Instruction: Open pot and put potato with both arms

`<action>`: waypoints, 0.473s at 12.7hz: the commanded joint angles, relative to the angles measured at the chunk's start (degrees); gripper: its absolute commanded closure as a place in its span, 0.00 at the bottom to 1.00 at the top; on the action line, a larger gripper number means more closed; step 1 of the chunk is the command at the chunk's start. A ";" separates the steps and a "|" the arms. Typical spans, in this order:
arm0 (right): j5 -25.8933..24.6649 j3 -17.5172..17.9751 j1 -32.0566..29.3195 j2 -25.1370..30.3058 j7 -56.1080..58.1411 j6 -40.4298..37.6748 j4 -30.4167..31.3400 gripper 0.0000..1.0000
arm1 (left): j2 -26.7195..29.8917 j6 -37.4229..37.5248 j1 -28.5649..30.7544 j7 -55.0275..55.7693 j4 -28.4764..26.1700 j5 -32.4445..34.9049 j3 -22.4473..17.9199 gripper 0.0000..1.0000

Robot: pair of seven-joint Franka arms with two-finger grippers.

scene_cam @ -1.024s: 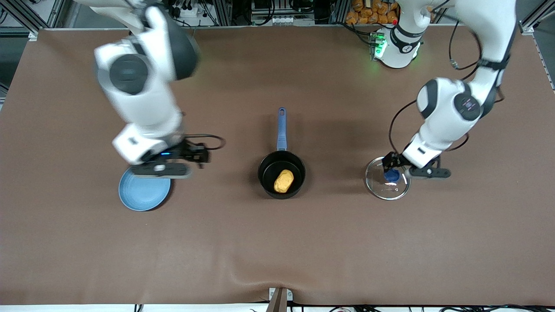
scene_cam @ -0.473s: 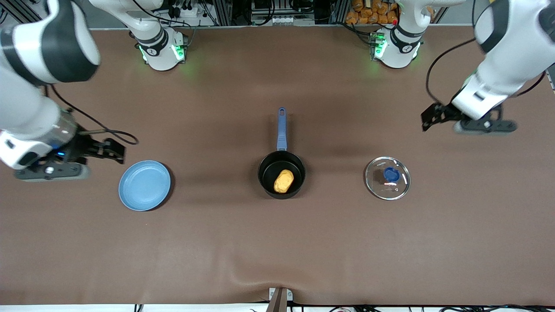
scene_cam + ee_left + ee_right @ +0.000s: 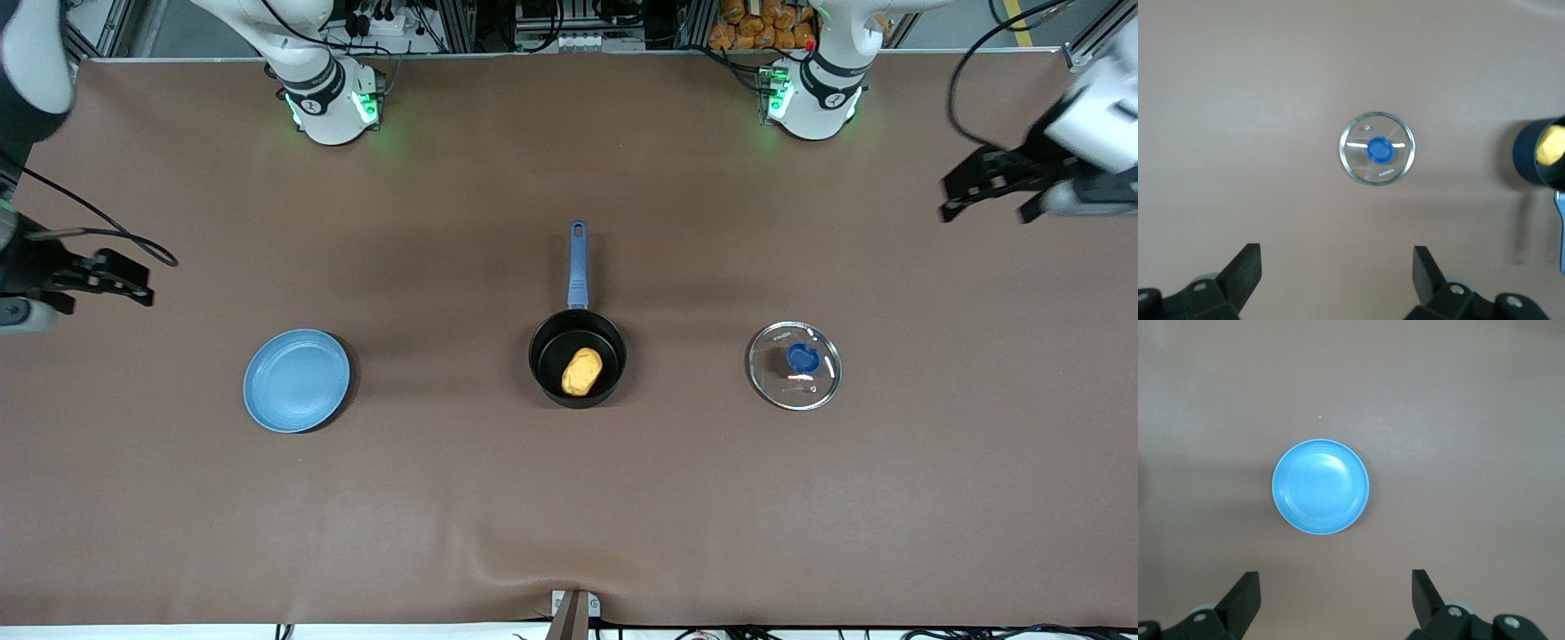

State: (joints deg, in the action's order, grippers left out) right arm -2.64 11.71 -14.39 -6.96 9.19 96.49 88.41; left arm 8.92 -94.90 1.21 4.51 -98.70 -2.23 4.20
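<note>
The black pot [image 3: 545, 356] stands open at the table's middle, its blue handle [image 3: 578, 265] pointing toward the robots' bases. The yellow-orange potato [image 3: 582, 372] lies inside it. The glass lid [image 3: 794, 382] with its blue knob [image 3: 803, 358] lies flat on the table beside the pot, toward the left arm's end. My left gripper [image 3: 987, 212] is open and empty, high over the table's left-arm end; its wrist view shows the lid [image 3: 1377, 148] and the pot's edge [image 3: 1526, 160] below. My right gripper [image 3: 140, 283] is open and empty, high over the right arm's end.
A flat light-blue plate [image 3: 297, 380] lies empty beside the pot toward the right arm's end; it also shows in the right wrist view [image 3: 1321, 487]. The brown table mat [image 3: 569, 498] has a small ridge at its front edge.
Both arms have lifted and swung outward toward the table's ends. The left gripper has let go of the lid's knob and left the lid on the table. Pot, potato and plate have not moved.
</note>
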 commanded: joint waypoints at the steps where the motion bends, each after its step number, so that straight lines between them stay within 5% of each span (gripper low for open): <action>1: 1.76 0.77 -2.40 2.13 2.41 0.19 2.21 0.00 | -1.80 3.57 1.43 0.15 4.57 1.09 0.11 0.00; 4: 1.76 0.25 -0.57 2.65 1.71 -0.08 2.12 0.00 | -1.72 4.72 1.78 0.24 5.01 0.91 0.19 0.00; 6: 1.76 -6.83 6.43 3.44 1.71 -0.25 2.20 0.00 | -1.45 5.68 1.78 0.50 5.18 0.82 0.19 0.00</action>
State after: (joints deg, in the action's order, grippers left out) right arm -2.12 10.54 -13.51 -6.30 10.62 96.28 88.45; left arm 8.25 -91.56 2.84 4.52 -95.79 -2.23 4.05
